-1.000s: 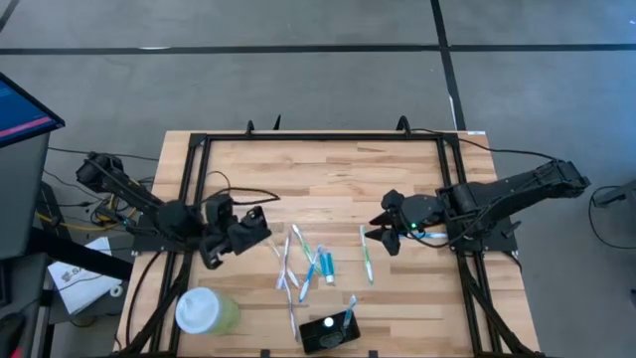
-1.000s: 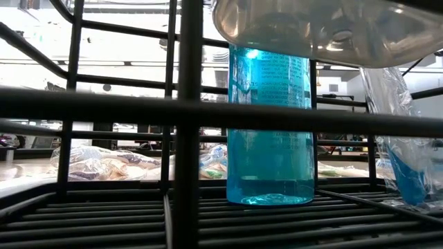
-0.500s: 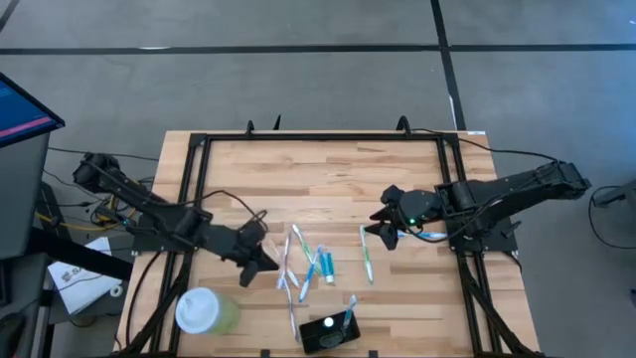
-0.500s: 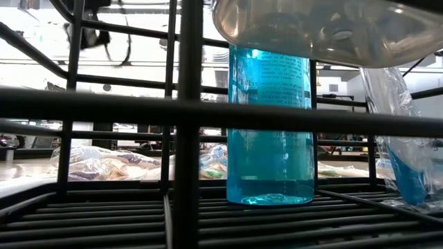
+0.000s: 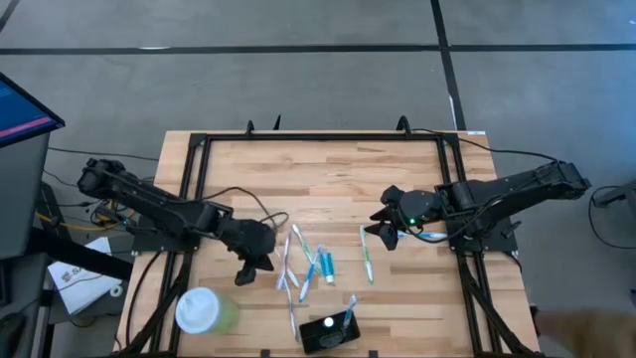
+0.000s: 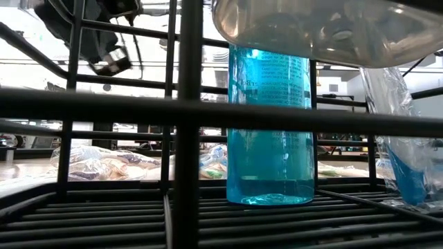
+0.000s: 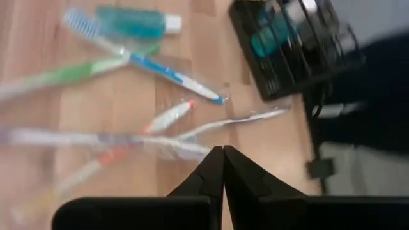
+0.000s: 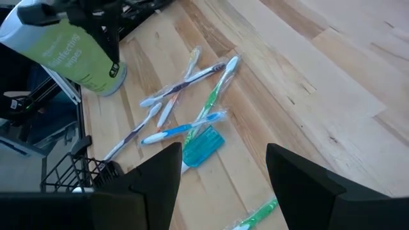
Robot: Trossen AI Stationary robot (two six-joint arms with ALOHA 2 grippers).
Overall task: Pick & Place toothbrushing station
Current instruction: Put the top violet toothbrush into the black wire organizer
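Observation:
Several slim toothbrushes (image 5: 296, 264) and a small teal tube (image 5: 327, 263) lie loose on the wooden table; they also show in the left wrist view (image 7: 172, 73) and the right wrist view (image 8: 192, 128). The black holder (image 5: 329, 333) stands at the near edge with a bottle and a brush in it. My left gripper (image 5: 260, 264) is shut, its tips (image 7: 222, 148) just left of the brushes. My right gripper (image 5: 383, 227) is open and empty, beside a lone green toothbrush (image 5: 366, 255).
A pale green tub of wipes with a white lid (image 5: 204, 311) stands at the near left, close to my left arm. Black frame rails (image 5: 194, 199) run along the table's left, right and far sides. The low view is filled by black bars (image 6: 180, 111) and a bottle of blue liquid (image 6: 270, 124).
My left gripper has gone down toward the table's near edge, reaching out to the heap of toothbrushes. The toothbrushes, holder and tub lie as before.

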